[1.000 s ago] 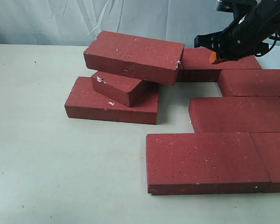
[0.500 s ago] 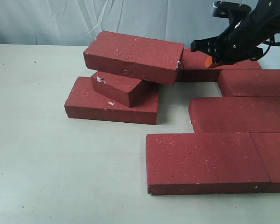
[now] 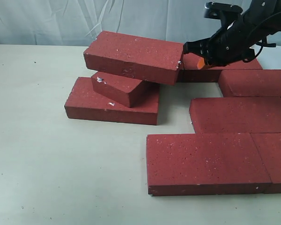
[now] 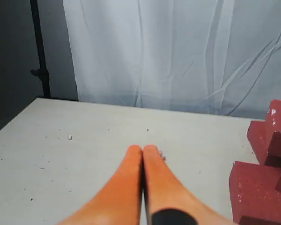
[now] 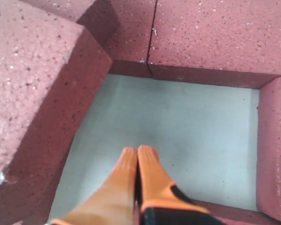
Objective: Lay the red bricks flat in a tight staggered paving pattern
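Jaws clenched empty, the right gripper (image 3: 200, 61) hangs beside the top brick (image 3: 133, 56), perched on a tilted brick (image 3: 122, 88); a careless nudge could topple both.

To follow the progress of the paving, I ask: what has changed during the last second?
The right gripper, shut and empty, moved left in the exterior view, up to the end of the tilted top brick. It took hold of nothing. The other red bricks stayed where they were.
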`<state>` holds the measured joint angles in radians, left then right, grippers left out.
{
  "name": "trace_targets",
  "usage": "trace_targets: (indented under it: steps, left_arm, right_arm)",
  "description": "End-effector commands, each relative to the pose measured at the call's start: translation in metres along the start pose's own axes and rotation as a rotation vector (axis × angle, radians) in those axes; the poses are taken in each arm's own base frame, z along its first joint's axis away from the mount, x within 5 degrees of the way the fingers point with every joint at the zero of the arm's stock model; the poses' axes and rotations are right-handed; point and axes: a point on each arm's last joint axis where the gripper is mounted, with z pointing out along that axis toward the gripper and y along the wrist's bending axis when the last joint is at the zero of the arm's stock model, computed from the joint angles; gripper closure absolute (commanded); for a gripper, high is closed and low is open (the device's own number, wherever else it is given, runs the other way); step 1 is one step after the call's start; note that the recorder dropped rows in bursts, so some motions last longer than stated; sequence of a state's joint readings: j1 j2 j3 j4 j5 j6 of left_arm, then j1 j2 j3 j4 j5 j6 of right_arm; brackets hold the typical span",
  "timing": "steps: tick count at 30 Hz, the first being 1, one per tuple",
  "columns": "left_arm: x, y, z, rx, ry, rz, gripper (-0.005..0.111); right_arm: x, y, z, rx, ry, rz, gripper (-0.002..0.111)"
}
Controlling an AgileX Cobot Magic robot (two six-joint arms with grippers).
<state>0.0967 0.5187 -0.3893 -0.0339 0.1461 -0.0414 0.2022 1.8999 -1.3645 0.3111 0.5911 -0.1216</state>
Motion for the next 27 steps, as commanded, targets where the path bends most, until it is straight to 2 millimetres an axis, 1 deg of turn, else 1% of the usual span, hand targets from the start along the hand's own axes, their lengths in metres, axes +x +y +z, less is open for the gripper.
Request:
trace_targets:
  steps: [1,2,3,4,5,6,7,8,9,10,11,12,13,14,15,16,18,19,20,21,22,24,27]
  left_arm:
    - [-0.023,-0.004,0.053,0.001,0.194,0.006,0.107]
    - [-0.027,-0.006,0.066,0.004,0.246,0.008,0.107]
    - [-0.028,-0.006,0.085,0.0,0.332,0.004,0.107]
    - [-0.026,-0.007,0.098,-0.001,0.399,-0.011,0.107]
    - [-0.024,-0.008,0.115,-0.002,0.468,-0.03,0.107]
    - [-0.019,-0.008,0.128,-0.004,0.53,-0.045,0.107]
    - [-0.016,-0.01,0.14,-0.002,0.58,-0.07,0.107]
    - [-0.013,-0.011,0.148,0.006,0.612,-0.078,0.107]
    - [-0.007,-0.014,0.163,0.031,0.656,-0.091,0.107]
    - [-0.005,-0.016,0.17,0.052,0.668,-0.104,0.107]
    - [-0.002,-0.023,0.183,0.102,0.682,-0.1,0.107]
    - [0.0,-0.027,0.191,0.125,0.687,-0.089,0.107]
    - [0.002,-0.036,0.207,0.153,0.702,-0.076,0.107]
    - [0.003,-0.041,0.216,0.166,0.709,-0.07,0.107]
    - [0.006,-0.051,0.234,0.188,0.721,-0.054,0.107]
    - [0.007,-0.057,0.243,0.2,0.724,-0.047,0.107]
    - [0.004,-0.08,0.276,0.248,0.717,-0.027,0.107]
    - [0.005,-0.086,0.285,0.261,0.717,-0.03,0.107]
    - [0.012,-0.097,0.301,0.278,0.726,-0.037,0.107]
    - [0.015,-0.102,0.308,0.288,0.729,-0.048,0.107]
    - [0.021,-0.113,0.318,0.306,0.735,-0.077,0.107]
    - [0.031,-0.127,0.328,0.332,0.746,-0.1,0.107]
    - [0.045,-0.14,0.339,0.354,0.771,-0.088,0.107]
  right_arm:
    - [-0.002,0.001,-0.001,-0.02,-0.007,0.02,0.109]
    - [-0.002,0.001,-0.001,-0.02,-0.001,0.02,0.109]
    - [0.0,0.001,-0.001,-0.021,0.015,0.018,0.109]
    - [0.002,0.002,-0.001,-0.025,0.038,0.018,0.109]
    - [0.004,0.002,-0.002,-0.027,0.057,0.018,0.109]
    - [0.005,0.002,-0.002,-0.029,0.073,0.017,0.109]
    - [0.006,0.002,-0.002,-0.03,0.079,0.017,0.109]
    - [0.006,0.002,-0.002,-0.03,0.079,0.017,0.109]
    - [0.005,0.002,-0.002,-0.028,0.068,0.017,0.109]
    - [0.004,0.002,-0.002,-0.027,0.061,0.017,0.109]
    - [0.003,0.002,-0.002,-0.026,0.053,0.017,0.109]
    - [0.003,0.002,-0.002,-0.025,0.05,0.017,0.109]
    - [0.002,0.002,-0.001,-0.024,0.038,0.017,0.109]
    - [0.001,0.002,-0.001,-0.023,0.033,0.017,0.109]
    - [0.0,0.001,-0.001,-0.021,0.016,0.017,0.109]
    - [-0.001,0.001,-0.001,-0.02,0.01,0.017,0.109]
    - [-0.004,0.001,-0.001,-0.015,-0.022,0.018,0.109]
    - [-0.004,0.001,-0.001,-0.014,-0.03,0.018,0.109]
    - [-0.006,0.001,-0.001,-0.012,-0.044,0.018,0.109]
    - [-0.006,0.0,-0.001,-0.013,-0.048,0.021,0.109]
    - [-0.006,0.0,0.002,-0.014,-0.048,0.027,0.109]
    - [-0.005,-0.001,0.009,-0.02,-0.045,0.048,0.109]
    - [-0.004,-0.001,0.02,-0.048,-0.054,0.118,0.109]
